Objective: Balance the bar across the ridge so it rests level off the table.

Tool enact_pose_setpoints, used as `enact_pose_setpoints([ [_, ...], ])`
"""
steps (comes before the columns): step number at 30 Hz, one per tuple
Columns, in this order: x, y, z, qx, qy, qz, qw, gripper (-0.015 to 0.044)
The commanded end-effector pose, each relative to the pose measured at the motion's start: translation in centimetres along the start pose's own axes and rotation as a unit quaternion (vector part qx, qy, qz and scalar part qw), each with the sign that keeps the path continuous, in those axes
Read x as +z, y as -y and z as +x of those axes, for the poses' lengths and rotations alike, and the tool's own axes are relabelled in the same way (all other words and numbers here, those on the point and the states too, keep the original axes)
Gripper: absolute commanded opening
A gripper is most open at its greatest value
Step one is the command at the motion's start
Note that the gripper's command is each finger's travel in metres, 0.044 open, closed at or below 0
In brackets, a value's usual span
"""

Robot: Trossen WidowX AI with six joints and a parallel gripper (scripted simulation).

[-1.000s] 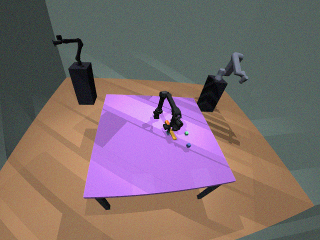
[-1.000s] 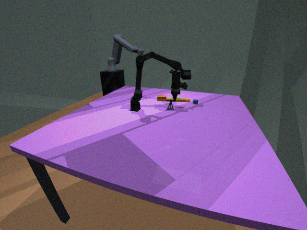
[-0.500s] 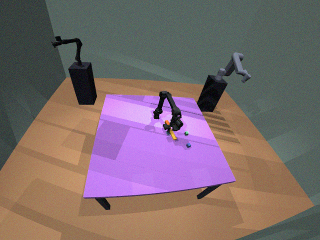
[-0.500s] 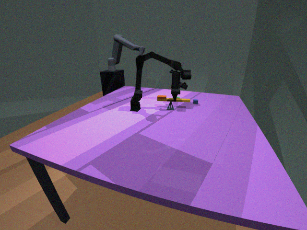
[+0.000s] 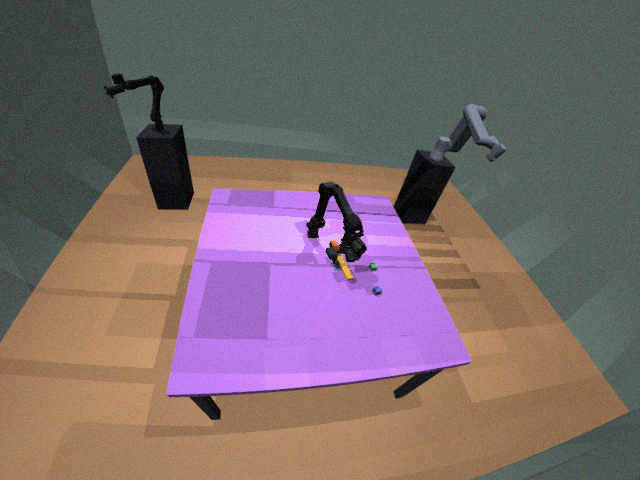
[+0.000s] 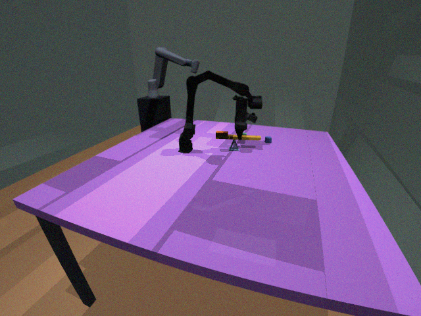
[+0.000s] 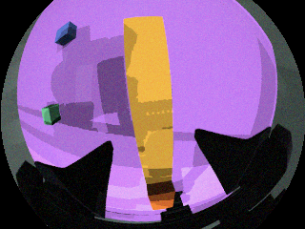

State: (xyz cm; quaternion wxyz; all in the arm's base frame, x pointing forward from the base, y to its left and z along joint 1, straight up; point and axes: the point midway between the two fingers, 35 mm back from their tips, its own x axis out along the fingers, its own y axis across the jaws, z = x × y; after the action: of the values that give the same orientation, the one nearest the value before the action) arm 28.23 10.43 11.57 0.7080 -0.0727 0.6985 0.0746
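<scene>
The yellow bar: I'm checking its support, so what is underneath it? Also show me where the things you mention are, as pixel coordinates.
Under the yellow bar (image 5: 345, 268) (image 6: 253, 137) (image 7: 152, 81) stands the ridge (image 6: 233, 145), a small teal triangular frame. The bar hides most of it from above.

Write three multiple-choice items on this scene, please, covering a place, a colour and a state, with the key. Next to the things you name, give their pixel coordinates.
1. Where is the yellow bar (image 5: 345, 269) (image 6: 253, 137) (image 7: 150, 72)?
A) Flat on the purple table (image 5: 310, 361) (image 6: 272, 220) (image 7: 214, 72)
B) Over the small teal ridge (image 6: 233, 146)
C) On the floor

2. What colour is the block at the bar's end nearest the arm's base?
A) Green
B) Blue
C) Orange

3. How does the black tool (image 6: 239, 137) (image 7: 154, 140) stand?
A) Open, fingers apart from the bar
B) Shut on the bar
C) Shut on nothing

Key:
1 B: the exterior view shows the ridge beneath the bar.
2 C: the top view shows orange there.
3 A: the wrist view shows gaps on both sides.
</scene>
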Motion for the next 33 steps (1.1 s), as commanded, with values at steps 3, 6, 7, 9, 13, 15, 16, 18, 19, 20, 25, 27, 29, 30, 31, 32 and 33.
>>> enact_pose_setpoints([
  [3, 0.6, -0.1, -4.7, 0.001, 0.005, 0.0, 1.0, 0.044],
  [6, 0.3, 0.0, -8.1, 0.001, 0.005, 0.0, 1.0, 0.044],
  [7, 0.2, 0.0, -9.0, 0.001, 0.004, 0.0, 1.0, 0.044],
  [9, 0.0, 0.0, -9.7, 0.001, 0.004, 0.0, 1.0, 0.044],
  [13, 0.0, 0.0, -9.7, 0.001, 0.004, 0.0, 1.0, 0.044],
  [15, 0.0, 0.0, -9.7, 0.001, 0.004, 0.0, 1.0, 0.044],
  [16, 0.0, 0.0, -9.7, 0.001, 0.004, 0.0, 1.0, 0.044],
  [18, 0.0, 0.0, -9.7, 0.001, 0.004, 0.0, 1.0, 0.044],
  [19, 0.0, 0.0, -9.7, 0.001, 0.004, 0.0, 1.0, 0.044],
  [20, 0.0, 0.0, -9.7, 0.001, 0.004, 0.0, 1.0, 0.044],
  [25, 0.0, 0.0, -9.7, 0.001, 0.004, 0.0, 1.0, 0.044],
  [27, 0.0, 0.0, -9.7, 0.001, 0.004, 0.0, 1.0, 0.044],
  [29, 0.0, 0.0, -9.7, 0.001, 0.004, 0.0, 1.0, 0.044],
  [30, 0.0, 0.0, -9.7, 0.001, 0.004, 0.0, 1.0, 0.044],
  [31, 0.0, 0.0, -9.7, 0.001, 0.004, 0.0, 1.0, 0.044],
  [32, 0.0, 0.0, -9.7, 0.001, 0.004, 0.0, 1.0, 0.044],
  [33, 0.0, 0.0, -9.7, 0.001, 0.004, 0.0, 1.0, 0.044],
])
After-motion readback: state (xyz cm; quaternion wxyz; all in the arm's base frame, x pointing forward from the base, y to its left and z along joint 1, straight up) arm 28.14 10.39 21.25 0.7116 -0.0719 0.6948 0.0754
